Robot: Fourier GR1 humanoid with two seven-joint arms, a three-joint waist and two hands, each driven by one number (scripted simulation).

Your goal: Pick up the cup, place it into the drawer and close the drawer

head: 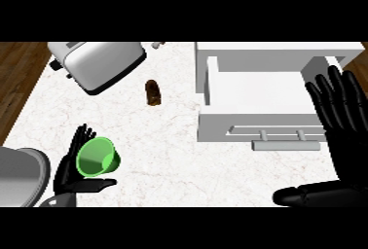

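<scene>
A green cup (97, 156) stands at the counter's lower left, its mouth facing up and toward me. My left hand (70, 170) is right against it: straight fingers (83, 136) rise behind its left side and the thumb (101, 184) lies stretched out under its near side, not curled round it. The white drawer (251, 121) is pulled open at the right, its inside bare and its bar handle (285, 139) toward me. My right hand (338, 104) rests open, fingers up, by the drawer's right edge.
A silver toaster (101, 62) lies at the back left. A small brown object (153, 92) stands between toaster and drawer. A grey rounded object (18, 175) sits at the lower left edge. The white cabinet body (280, 50) is behind the drawer.
</scene>
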